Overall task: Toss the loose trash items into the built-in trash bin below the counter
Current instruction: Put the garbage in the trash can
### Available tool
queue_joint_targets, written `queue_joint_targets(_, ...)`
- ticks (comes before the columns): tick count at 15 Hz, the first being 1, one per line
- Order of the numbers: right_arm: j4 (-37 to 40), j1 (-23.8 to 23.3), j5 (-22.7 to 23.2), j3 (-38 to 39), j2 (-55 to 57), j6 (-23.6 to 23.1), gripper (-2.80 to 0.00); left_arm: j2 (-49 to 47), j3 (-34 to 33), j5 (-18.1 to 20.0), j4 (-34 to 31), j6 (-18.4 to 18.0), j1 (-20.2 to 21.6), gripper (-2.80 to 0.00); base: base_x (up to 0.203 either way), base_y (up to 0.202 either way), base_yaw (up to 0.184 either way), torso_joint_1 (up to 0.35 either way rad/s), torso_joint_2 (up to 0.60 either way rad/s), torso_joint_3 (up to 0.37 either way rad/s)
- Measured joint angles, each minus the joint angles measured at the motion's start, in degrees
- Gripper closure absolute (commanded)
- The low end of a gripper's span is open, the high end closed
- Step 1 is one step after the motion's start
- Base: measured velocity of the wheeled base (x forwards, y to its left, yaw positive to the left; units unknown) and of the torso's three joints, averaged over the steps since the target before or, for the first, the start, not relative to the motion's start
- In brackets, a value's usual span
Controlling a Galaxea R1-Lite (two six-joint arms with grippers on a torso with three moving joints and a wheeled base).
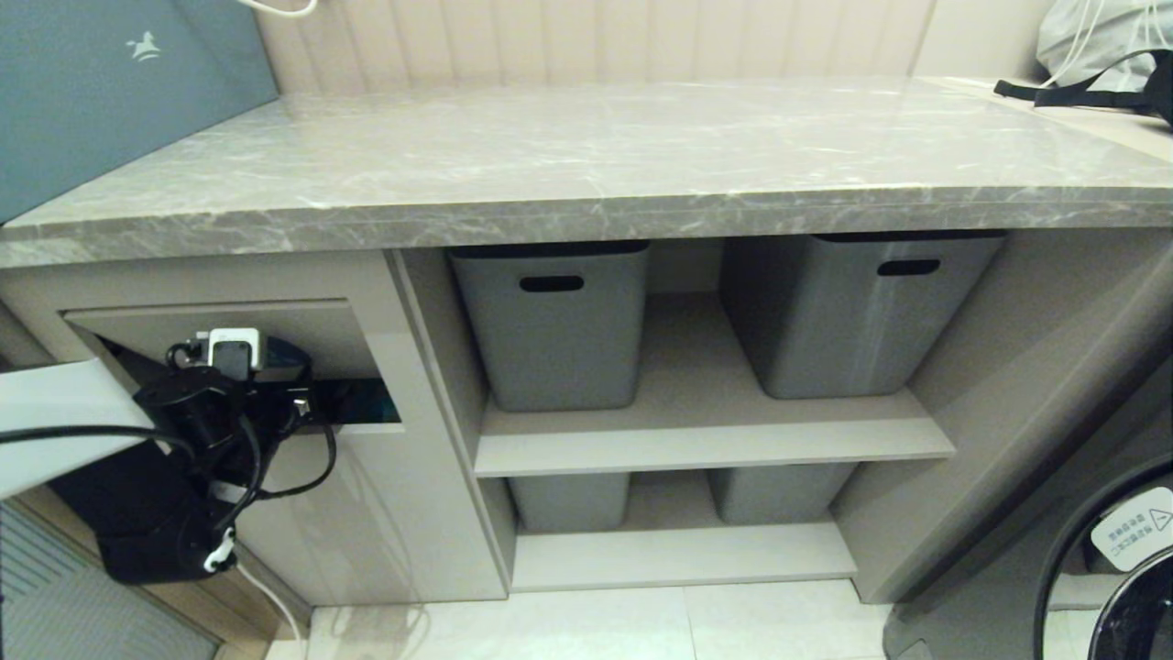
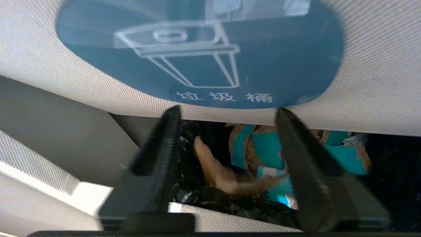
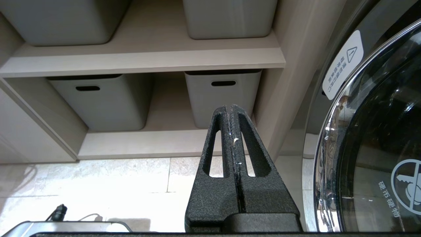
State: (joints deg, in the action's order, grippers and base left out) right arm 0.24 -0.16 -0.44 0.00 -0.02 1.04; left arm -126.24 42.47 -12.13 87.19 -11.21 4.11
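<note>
**Below the desk: trash sits in the bin past the left hand's spread fingers**

Behind the pushed-in flap of the built-in trash bin (image 2: 378, 92), crumpled brown paper with teal-blue patches (image 2: 263, 148) and a tan-brown piece (image 2: 217, 171) lie on a black liner inside the opening. In the left wrist view the scraps show between and beyond the two black fingers (image 2: 161, 158) of the left hand (image 2: 227, 115), which stand well apart with nothing held between them; their tips touch or nearly touch the flap's lower edge just under the blue oval sticker (image 2: 197, 52) with its white bin icon. In the head view the left hand (image 1: 240, 362) is at about 8 o'clock, pressed into the flap (image 1: 119, 325) under the marble-look desk (image 1: 586, 156).

Grey tubs (image 1: 550, 321) stand on the shelves at about 3 o'clock from the bin. The right hand (image 3: 232, 110), with fingers pressed together and empty, hangs low near the floor, facing the lower tubs (image 3: 223, 95) beside a washing machine door (image 3: 378, 138).
</note>
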Motion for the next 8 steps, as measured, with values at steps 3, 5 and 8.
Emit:
queue_joint_targets(3,0.0,0.0,0.0,0.0,0.0,0.0,0.0,1.5,-0.7,0.0,0.0,-1.0,-0.3,-2.8,0.0,0.0,0.0,0.0,0.0,0.0)
queue_joint_targets(5,0.0,0.0,0.0,0.0,0.0,0.0,0.0,3.9,-3.1,0.0,-0.1,-0.9,-0.6,-2.8,0.0,0.0,0.0,0.0,0.0,0.0)
queue_joint_targets(8,0.0,0.0,0.0,0.0,0.0,0.0,0.0,9.2,-9.5,0.1,0.0,-0.5,-1.4,-2.8,0.0,0.0,0.0,0.0,0.0,0.0)
